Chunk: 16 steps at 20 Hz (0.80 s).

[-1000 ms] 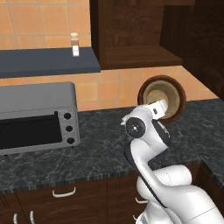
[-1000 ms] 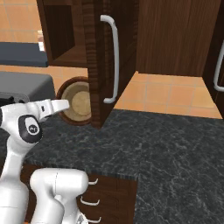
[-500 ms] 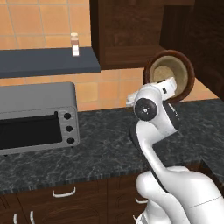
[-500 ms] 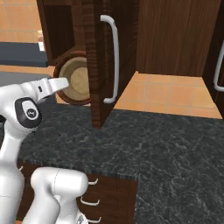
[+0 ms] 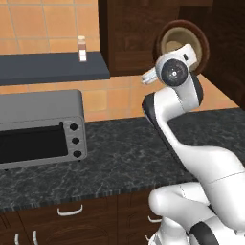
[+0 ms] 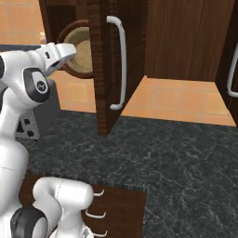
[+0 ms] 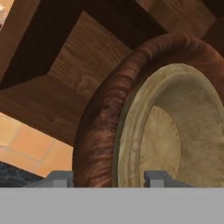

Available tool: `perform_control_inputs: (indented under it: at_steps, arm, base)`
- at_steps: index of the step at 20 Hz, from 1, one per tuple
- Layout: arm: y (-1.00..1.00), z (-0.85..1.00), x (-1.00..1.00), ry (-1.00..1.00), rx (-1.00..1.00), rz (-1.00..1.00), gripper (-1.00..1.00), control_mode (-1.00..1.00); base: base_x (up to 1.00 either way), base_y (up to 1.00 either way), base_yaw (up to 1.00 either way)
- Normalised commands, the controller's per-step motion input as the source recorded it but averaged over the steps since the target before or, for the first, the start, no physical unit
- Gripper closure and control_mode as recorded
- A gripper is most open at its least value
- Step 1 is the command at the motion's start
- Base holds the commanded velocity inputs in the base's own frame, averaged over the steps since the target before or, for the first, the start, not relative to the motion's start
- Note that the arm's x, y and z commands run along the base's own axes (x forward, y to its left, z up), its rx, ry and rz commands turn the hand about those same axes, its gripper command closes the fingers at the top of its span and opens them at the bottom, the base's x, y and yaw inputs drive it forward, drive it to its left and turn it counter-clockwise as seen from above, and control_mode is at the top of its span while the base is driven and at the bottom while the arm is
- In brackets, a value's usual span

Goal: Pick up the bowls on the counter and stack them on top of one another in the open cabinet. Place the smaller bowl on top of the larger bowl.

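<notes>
Thick-rimmed reddish-brown larger bowl (image 7: pixel 103 131) (tipped sideways) cradles tan smaller bowl (image 7: pixel 175 127).

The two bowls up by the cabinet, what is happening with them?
The white arm's gripper holds the wide reddish-brown wooden bowl by its rim, tipped on edge, with the smaller light tan bowl already nested inside. It carries both in front of the dark wooden open cabinet, above the speckled stone counter.

Wide dark reddish-brown wooden bowl (image 7: pixel 103 131) tipped on edge, thick rim caught between gripper (image 7: pixel 108 177) tips. Smaller light tan round bowl (image 7: pixel 175 131) nested inside it. Dark brown wooden cabinet niche (image 7: pixel 74 65) beyond jaws.
</notes>
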Motion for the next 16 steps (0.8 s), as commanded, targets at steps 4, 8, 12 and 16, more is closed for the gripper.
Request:
perform_control_inputs:
  at_steps: [4,8,12,16]
  arm:
    - [0.00,0.19,0.96,0.34,-0.15,0.14,1.00,-1.00]
    - [0.04,-0.04,0.92,0.33,-0.23,0.03,1.00,-1.00]
    - [0.06,-0.02,0.80,0.04,-0.17,0.00,1.00,-1.00]
    - [0.04,-0.21,0.86,0.00,-0.17,0.00,1.00,-1.00]
  base:
    - [0.00,0.00,0.00]
    - [0.00,0.00,0.00]
    - [0.00,0.00,0.00]
    - [0.00,0.00,0.00]
